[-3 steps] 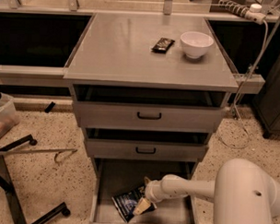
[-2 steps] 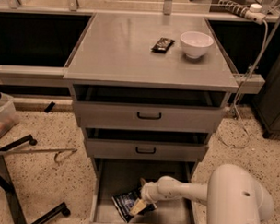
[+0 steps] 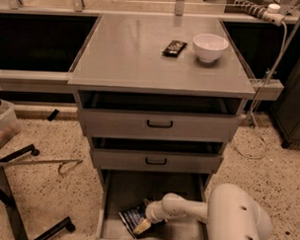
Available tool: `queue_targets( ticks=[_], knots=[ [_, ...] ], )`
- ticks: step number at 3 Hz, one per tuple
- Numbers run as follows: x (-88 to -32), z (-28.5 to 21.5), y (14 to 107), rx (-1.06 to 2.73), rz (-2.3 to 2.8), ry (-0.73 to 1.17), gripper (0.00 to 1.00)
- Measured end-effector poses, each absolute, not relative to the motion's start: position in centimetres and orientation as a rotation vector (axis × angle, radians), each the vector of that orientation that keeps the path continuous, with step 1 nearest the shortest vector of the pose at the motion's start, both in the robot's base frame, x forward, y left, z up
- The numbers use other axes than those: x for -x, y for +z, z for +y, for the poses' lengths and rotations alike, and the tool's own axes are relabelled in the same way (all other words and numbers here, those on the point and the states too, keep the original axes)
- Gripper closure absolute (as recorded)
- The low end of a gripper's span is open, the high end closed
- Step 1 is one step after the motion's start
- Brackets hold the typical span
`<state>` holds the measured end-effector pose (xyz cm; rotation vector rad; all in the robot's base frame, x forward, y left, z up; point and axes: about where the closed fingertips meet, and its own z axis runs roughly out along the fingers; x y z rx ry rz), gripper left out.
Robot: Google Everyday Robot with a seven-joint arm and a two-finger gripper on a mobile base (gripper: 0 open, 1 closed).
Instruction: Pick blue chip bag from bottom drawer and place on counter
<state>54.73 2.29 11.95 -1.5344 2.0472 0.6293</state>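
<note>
Beneath grey metal counter front edge, crinkly dark-blue chip bag is being contacted from the right by gripper; grip indeterminable.

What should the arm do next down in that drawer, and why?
Probably get a firm hold on the blue chip bag: the gripper is right at it in the bottom drawer, and it lies on the drawer floor, not the counter.

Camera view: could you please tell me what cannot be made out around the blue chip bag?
- Camera view, blue chip bag: right side hidden by the gripper inside the bottom drawer; lettering too small.
- Camera view, drawer's right floor: hidden by the robot arm.
</note>
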Motion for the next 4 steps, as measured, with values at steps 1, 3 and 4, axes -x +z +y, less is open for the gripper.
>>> queue_targets(
  ticks=[1, 3, 4],
  knots=[
    [-54.69, 2.30, 11.74, 1.532, 2.050, 0.630, 0.42],
    [-54.69, 2.30, 12.41, 1.532, 2.050, 0.630, 0.89],
    [-54.69, 2.30, 12.64, 1.532, 2.050, 0.630, 1.00]
  ],
)
